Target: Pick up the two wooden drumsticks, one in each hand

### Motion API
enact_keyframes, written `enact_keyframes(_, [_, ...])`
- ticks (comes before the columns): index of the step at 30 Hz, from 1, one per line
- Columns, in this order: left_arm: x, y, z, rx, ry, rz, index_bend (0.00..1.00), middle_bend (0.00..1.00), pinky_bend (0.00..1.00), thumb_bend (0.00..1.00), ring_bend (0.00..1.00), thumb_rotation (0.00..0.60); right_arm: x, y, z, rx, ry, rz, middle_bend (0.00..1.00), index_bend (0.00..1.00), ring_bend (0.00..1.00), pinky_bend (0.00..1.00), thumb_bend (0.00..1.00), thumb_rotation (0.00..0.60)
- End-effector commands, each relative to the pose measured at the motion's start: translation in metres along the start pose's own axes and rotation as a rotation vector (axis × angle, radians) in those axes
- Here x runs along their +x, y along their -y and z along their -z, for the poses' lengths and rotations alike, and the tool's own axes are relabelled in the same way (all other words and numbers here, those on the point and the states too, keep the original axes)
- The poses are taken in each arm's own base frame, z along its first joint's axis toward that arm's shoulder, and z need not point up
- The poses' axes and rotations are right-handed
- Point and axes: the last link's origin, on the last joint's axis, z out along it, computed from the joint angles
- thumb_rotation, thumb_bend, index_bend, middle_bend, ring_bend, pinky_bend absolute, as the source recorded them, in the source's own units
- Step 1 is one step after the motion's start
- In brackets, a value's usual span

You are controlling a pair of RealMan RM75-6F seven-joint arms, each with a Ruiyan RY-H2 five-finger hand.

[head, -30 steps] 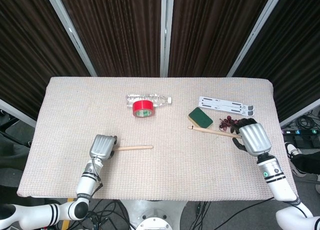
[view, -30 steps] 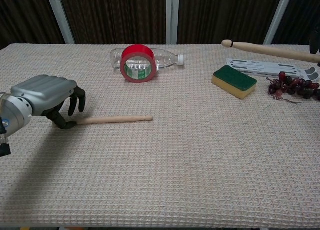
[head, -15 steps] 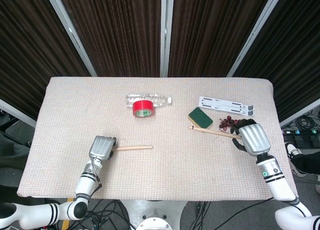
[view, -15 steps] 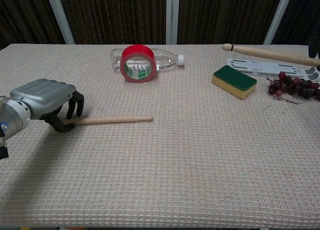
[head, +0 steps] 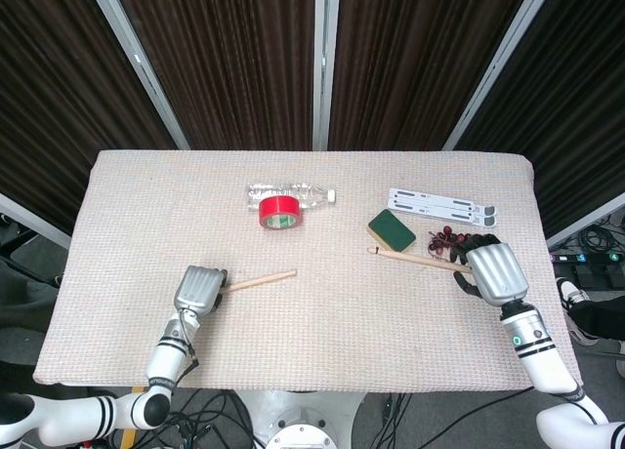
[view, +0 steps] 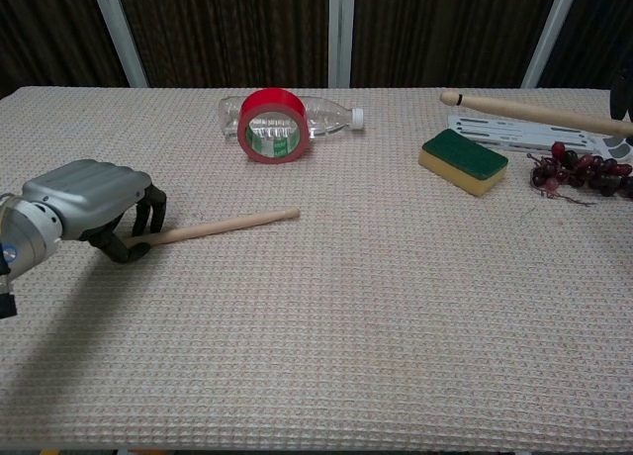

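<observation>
One wooden drumstick [view: 223, 225] lies on the table at the left with its tip angled away; in the head view this drumstick [head: 262, 278] slants up to the right. My left hand [view: 84, 206] grips its butt end, fingers curled around it, and appears in the head view as a grey hand [head: 199, 290]. The second drumstick [view: 534, 112] hangs above the table at the right, held by my right hand [head: 493, 270]. In the head view that stick [head: 410, 258] points left, past the sponge.
A red tape roll [view: 272, 126] leans against a clear plastic bottle [view: 316, 117] at the back. A green and yellow sponge [view: 463, 160], a white folding stand [view: 519, 133] and a bunch of dark grapes [view: 584, 172] sit at the right. The beige cloth [view: 396, 317] covers the table.
My left hand has closed on the left drumstick's butt end, and the stick's tip has swung farther back across the table. The right hand still holds its stick aloft.
</observation>
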Motion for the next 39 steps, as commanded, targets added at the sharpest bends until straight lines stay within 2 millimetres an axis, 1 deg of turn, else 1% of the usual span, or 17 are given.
enact_keyframes(1, [-0.001, 0.000, 0.000, -0.002, -0.003, -0.005, 0.47, 0.51, 0.60, 0.39, 0.64, 0.600, 0.000, 0.000, 0.000, -0.001, 0.001, -0.001, 0.56, 0.53, 0.33, 0.35, 0.91, 0.600])
enact_keyframes(12, [-0.003, -0.002, -0.002, -0.010, -0.002, -0.017, 0.47, 0.52, 0.60, 0.39, 0.64, 0.600, 0.000, -0.001, 0.002, -0.004, 0.000, -0.005, 0.56, 0.53, 0.33, 0.35, 0.91, 0.600])
enact_keyframes(16, [-0.002, -0.001, -0.003, -0.012, -0.011, -0.006, 0.50, 0.54, 0.60, 0.40, 0.64, 0.600, -0.001, -0.001, 0.003, -0.006, 0.000, -0.009, 0.56, 0.53, 0.33, 0.35, 0.91, 0.600])
enact_keyframes(18, [-0.001, -0.001, -0.003, -0.015, -0.023, 0.003, 0.53, 0.58, 0.60, 0.40, 0.65, 0.600, -0.001, -0.002, 0.003, -0.008, -0.002, -0.015, 0.56, 0.53, 0.33, 0.35, 0.91, 0.600])
enact_keyframes(21, [0.002, 0.001, -0.005, -0.023, -0.034, 0.079, 0.58, 0.63, 0.60, 0.43, 0.67, 0.600, -0.001, -0.004, 0.006, -0.014, -0.014, -0.033, 0.56, 0.54, 0.34, 0.35, 0.91, 0.600])
enact_keyframes(24, [0.007, 0.008, -0.006, -0.038, -0.034, 0.176, 0.62, 0.67, 0.61, 0.46, 0.68, 0.600, -0.004, -0.006, 0.011, -0.022, -0.018, -0.065, 0.56, 0.55, 0.35, 0.35, 0.91, 0.600])
enact_keyframes(28, [0.015, 0.017, -0.006, -0.065, -0.014, 0.356, 0.64, 0.68, 0.62, 0.49, 0.69, 0.600, -0.009, -0.004, 0.020, -0.008, -0.010, -0.159, 0.57, 0.56, 0.35, 0.35, 0.92, 0.600])
enact_keyframes(30, [0.021, 0.021, -0.006, -0.088, -0.012, 0.457, 0.64, 0.69, 0.62, 0.50, 0.69, 0.600, -0.014, 0.000, 0.024, 0.013, -0.001, -0.226, 0.57, 0.57, 0.35, 0.35, 0.92, 0.600])
enact_keyframes(33, [0.032, 0.023, -0.005, -0.137, -0.031, 0.567, 0.64, 0.69, 0.62, 0.51, 0.69, 0.600, -0.022, 0.014, 0.028, 0.058, 0.009, -0.352, 0.57, 0.57, 0.35, 0.35, 0.93, 0.600])
enact_keyframes(37, [0.048, 0.013, -0.002, -0.239, -0.056, 0.677, 0.64, 0.69, 0.62, 0.52, 0.69, 0.600, -0.034, 0.044, 0.025, 0.147, 0.034, -0.523, 0.58, 0.59, 0.36, 0.35, 0.93, 0.600])
enact_keyframes(39, [0.055, 0.007, 0.000, -0.287, -0.068, 0.700, 0.64, 0.69, 0.62, 0.52, 0.69, 0.600, -0.037, 0.059, 0.020, 0.185, 0.042, -0.569, 0.58, 0.59, 0.36, 0.35, 0.93, 0.600])
